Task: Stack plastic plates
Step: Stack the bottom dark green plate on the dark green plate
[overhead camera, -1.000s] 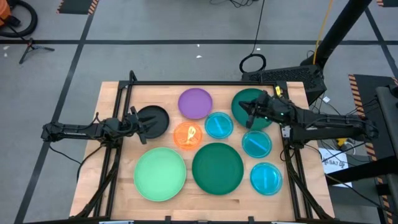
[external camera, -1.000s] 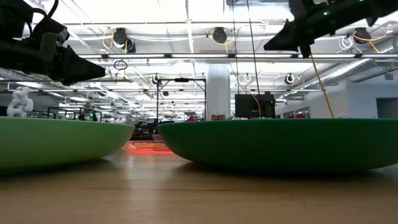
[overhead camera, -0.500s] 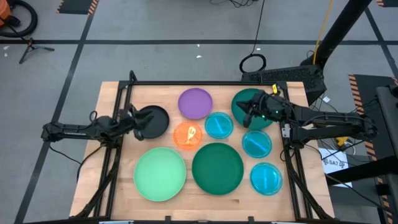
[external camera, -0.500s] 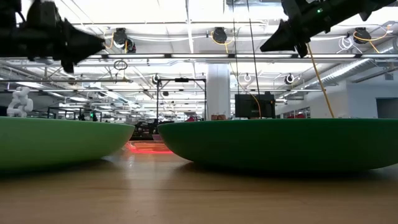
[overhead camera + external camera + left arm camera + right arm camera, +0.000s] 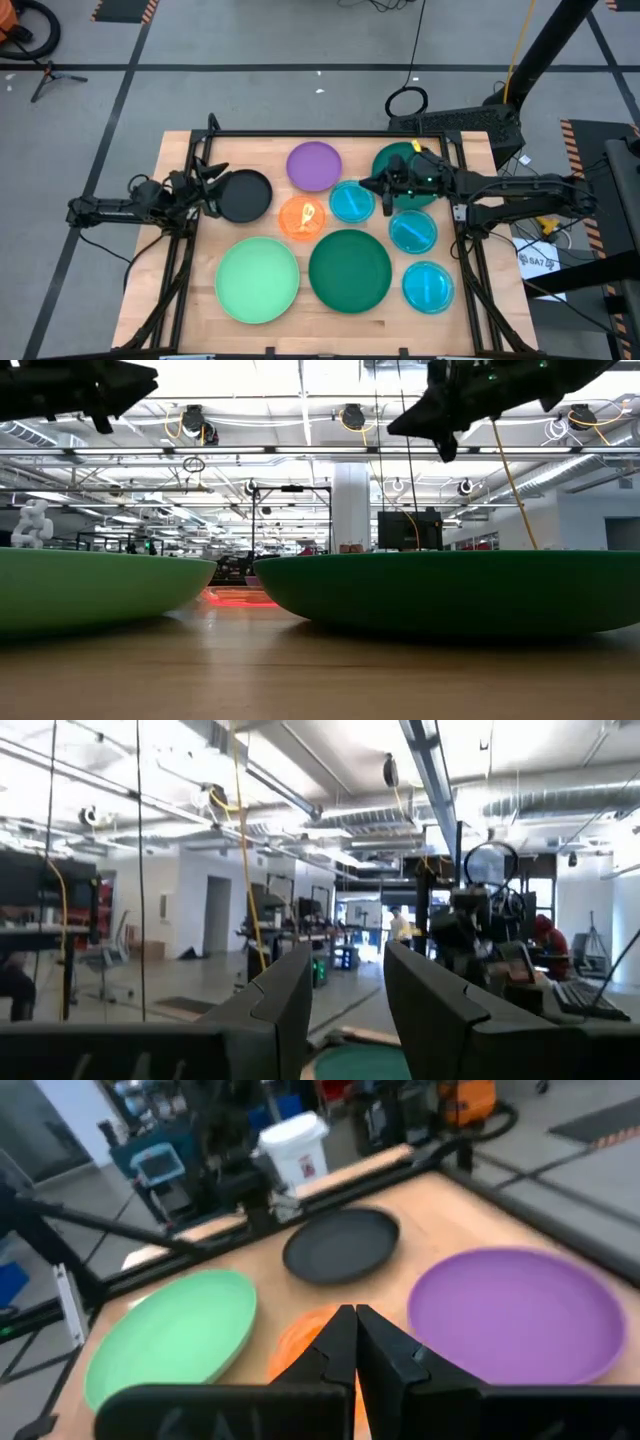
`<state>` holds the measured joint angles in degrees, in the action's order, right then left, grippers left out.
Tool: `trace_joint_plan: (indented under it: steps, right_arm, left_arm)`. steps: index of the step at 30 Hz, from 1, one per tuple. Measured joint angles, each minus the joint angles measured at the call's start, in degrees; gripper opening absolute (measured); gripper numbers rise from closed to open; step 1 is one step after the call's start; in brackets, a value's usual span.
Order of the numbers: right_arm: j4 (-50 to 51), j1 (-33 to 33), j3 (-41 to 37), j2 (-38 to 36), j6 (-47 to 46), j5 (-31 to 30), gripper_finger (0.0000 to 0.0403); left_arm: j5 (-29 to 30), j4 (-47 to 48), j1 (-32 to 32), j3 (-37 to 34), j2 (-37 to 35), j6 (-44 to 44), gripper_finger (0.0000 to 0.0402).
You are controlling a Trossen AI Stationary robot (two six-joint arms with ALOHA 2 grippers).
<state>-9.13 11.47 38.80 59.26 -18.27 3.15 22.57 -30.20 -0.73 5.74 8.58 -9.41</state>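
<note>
Part of the far dark green plate (image 5: pixel 398 160) is hidden by the right gripper (image 5: pixel 366 184), jaws clenched on nothing. The left gripper (image 5: pixel 214 181) jaws are parted, empty, beside the black plate (image 5: pixel 245 195).

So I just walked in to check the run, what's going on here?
Nothing is stacked yet: the round plastic plates lie spread singly over the wooden table. The left pincer hovers open and empty at the black round plastic plate. The right pincer, shut and empty, hangs over a small translucent cyan-blue plate.
</note>
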Motion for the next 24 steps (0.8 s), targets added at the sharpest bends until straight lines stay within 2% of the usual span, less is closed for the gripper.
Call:
trace_joint_plan:
  steps: [6, 10, 14, 17, 21, 24]
  right_arm:
    - [7.23, -1.00, 6.13, 6.00, -1.94, 0.01, 0.0000]
    - [18.44, -2.52, 11.71, 10.25, -2.06, 0.41, 0.0000]
    - [33.56, -4.97, 15.98, 14.60, 0.61, 9.26, 0.0000]
    - [40.10, -6.86, 16.71, 17.13, 3.85, 11.75, 0.0000]
    - [41.18, -8.26, 16.70, 20.43, 5.51, 10.35, 0.0001]
    - [39.94, -8.63, 16.72, 22.23, 5.49, 10.35, 0.0022]
  left_arm:
    - [-0.02, -0.07, 0.00, 1.69, 0.00, 2.01, 0.0131]
    - [-0.02, 0.09, 0.02, 2.37, 0.00, 6.65, 0.0131]
    - [-0.03, 0.45, 0.01, 2.38, 0.00, 8.25, 0.0131]
    - [-0.02, 0.73, 0.01, 2.39, 0.00, 7.48, 0.0131]
    - [-0.02, 0.89, 0.01, 2.39, 0.00, 6.00, 0.0131]
    - [0.00, 1.04, 0.02, 2.40, 0.00, 4.86, 0.0131]
